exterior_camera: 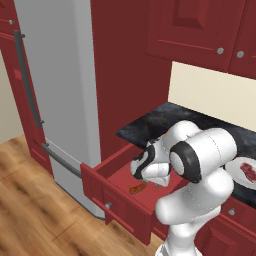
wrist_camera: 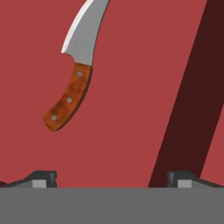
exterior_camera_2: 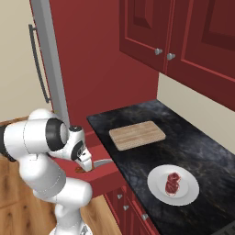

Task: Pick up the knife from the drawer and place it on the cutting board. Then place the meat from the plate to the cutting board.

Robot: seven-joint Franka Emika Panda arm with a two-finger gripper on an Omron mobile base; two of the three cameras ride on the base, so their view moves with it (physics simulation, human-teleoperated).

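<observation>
A tall grey refrigerator (exterior_camera: pixel 60 90) stood beside dark-red cabinets, and a black speckled stone counter (exterior_camera_2: pixel 193 147) carried a light tan rectangular wooden cutting board (exterior_camera_2: pixel 137 134) and, nearer me, a round white plate (exterior_camera_2: pixel 158 186) holding a small slab of raw red marbled meat (exterior_camera_2: pixel 172 182). Below the counter's end, the wide, shallow dark-red wooden drawer (exterior_camera: pixel 117 200) was pulled open. My white arm bent down into it, and my gripper (wrist_camera: pixel 111 177) hung above the flat red drawer floor, fingers spread fully apart and holding nothing. The small knife (wrist_camera: pixel 74 74), with a silver-grey blade and reddish-brown riveted wooden handle, lay flat on the drawer floor, ahead of my fingertips and off toward the left finger, apart from both. To grasp well, I judged I should centre over the handle, turn so my fingers straddled it across its width, then descend.
</observation>
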